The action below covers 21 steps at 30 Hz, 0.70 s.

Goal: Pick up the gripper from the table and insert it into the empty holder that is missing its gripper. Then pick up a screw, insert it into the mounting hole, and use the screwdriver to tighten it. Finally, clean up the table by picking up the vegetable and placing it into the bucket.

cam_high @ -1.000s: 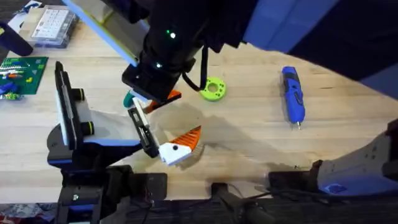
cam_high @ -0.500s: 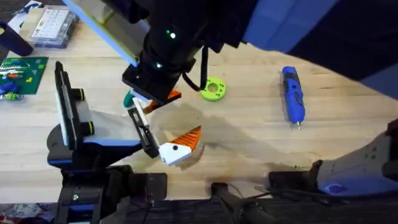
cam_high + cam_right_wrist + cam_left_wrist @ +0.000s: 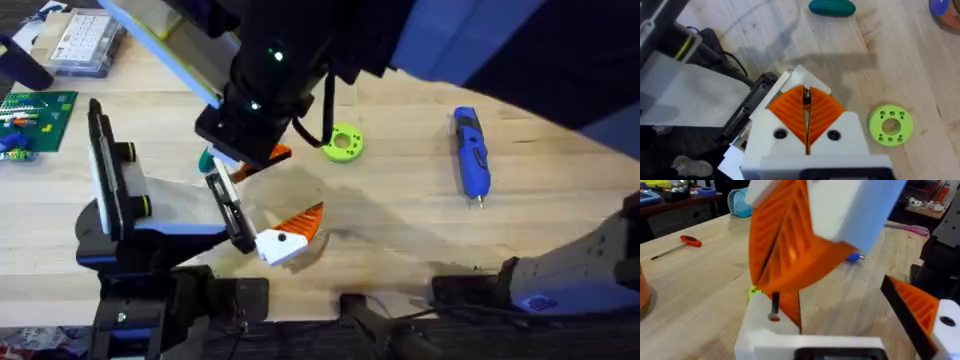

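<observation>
My right gripper (image 3: 262, 155) reaches across the table and is shut on a small dark screw (image 3: 805, 96), pinched between its orange ribbed pads (image 3: 790, 112). In the left wrist view the screw (image 3: 774, 307) stands upright, its tip on the white block of the gripper (image 3: 765, 330) seated in the left arm's holder. My left gripper (image 3: 265, 205) is open; its other white block with a black dot (image 3: 280, 240) and orange finger (image 3: 912, 305) stands apart. The blue screwdriver (image 3: 472, 152) lies at the right on the table (image 3: 400, 210). The teal vegetable (image 3: 832, 7) lies just past the right gripper.
A lime-green round disc (image 3: 343, 143) lies beside the right gripper. A clear parts box (image 3: 85, 42) and a green board (image 3: 35, 118) sit at the far left. A red-handled tool (image 3: 682, 243) lies farther off.
</observation>
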Motion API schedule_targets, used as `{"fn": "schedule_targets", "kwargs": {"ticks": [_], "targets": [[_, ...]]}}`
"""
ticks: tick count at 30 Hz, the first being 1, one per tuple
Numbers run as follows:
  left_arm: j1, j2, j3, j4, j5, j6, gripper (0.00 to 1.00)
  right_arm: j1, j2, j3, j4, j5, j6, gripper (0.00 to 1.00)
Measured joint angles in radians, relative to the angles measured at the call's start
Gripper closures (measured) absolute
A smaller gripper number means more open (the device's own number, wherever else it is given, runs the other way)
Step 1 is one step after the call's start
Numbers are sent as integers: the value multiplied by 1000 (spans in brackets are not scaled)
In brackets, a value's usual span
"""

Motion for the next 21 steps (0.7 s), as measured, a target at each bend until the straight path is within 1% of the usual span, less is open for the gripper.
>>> {"fn": "schedule_targets", "kwargs": {"ticks": [21], "targets": [[0, 0, 0, 0, 0, 0, 14, 0, 0, -9, -4, 0, 0, 991]]}}
